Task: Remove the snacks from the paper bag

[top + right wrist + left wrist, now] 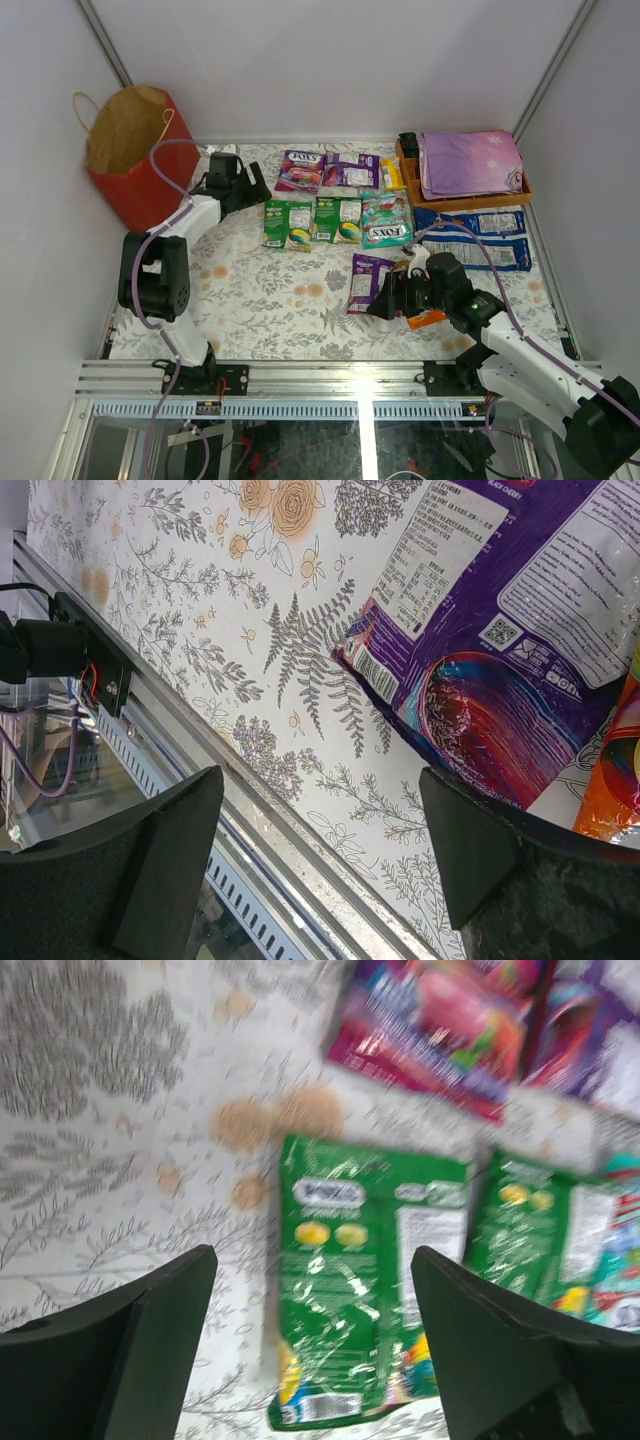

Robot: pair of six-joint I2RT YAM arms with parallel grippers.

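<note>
Red paper bag point(135, 190) at ten o'clock may topple if my closing left end effector point(312, 1260) clips it; right end effector point(320, 780) released.

The paper bag point(135, 195) is red, brown inside. The table cover point(270, 300) is white with grey leaves, orange flowers. Two packets are green.

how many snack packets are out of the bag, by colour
purple packets: 3
green packets: 2
teal packet: 1
blue-and-white packs: 2
yellow packet: 1
orange packet: 1
total: 10
</note>
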